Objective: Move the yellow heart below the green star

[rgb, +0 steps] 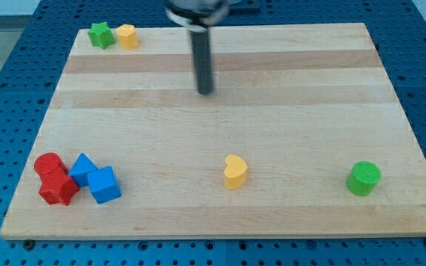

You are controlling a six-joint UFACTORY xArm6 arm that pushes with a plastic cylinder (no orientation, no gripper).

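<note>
Yellow heart (235, 171) sits low on the bench (287, 133), a little right of the view's centre, standing free of every other block. Green star (101, 35) is in the top-left corner, touching or just beside a yellow block (127, 36) on its right; that block's shape is hard to make out.

My tip (206, 91) rests on bare wood in the upper middle, well apart from all blocks, above and slightly left of the heart. No hand on this rig, only the rod, so there is nothing to spread or pinch.

Other blocks: 2 red blocks (55, 177) and 2 blue blocks (95, 178) clustered at bottom left, 1 green cylinder (363, 178) at bottom right.

Judgement: task not started; heart is far from the spot under the star. Since the goal lies up and to the left, my tip is on the wrong side and probably needs to pass round to the heart's lower right before pushing. A diagonal path looks clear, passing above the red-blue cluster.
</note>
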